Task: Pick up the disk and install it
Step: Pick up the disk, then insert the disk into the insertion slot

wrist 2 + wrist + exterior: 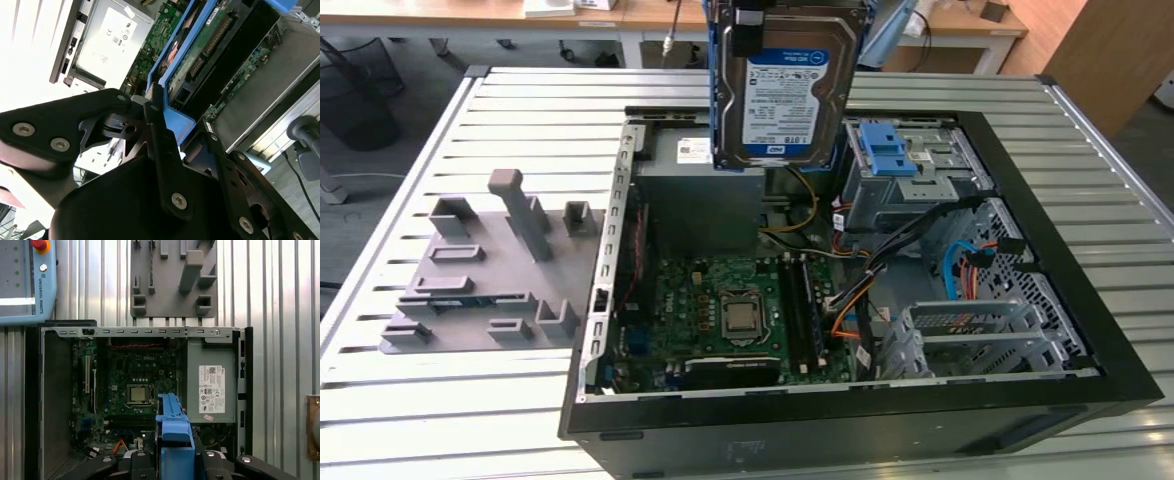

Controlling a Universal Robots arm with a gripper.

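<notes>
End effector (pixel 172 122) holds disk (pixel 787 90) upright above case (pixel 854 415).

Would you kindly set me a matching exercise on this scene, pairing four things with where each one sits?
Things: 1 disk; 2 grey fixture plate; 3 processor; 4 blue latch piece.
Places: A on the motherboard inside the open case; B held in the gripper above the case; C on the drive cage; D on the slatted table, at the exterior view's left of the case.
Pairs: 1-B; 2-D; 3-A; 4-C.
</notes>
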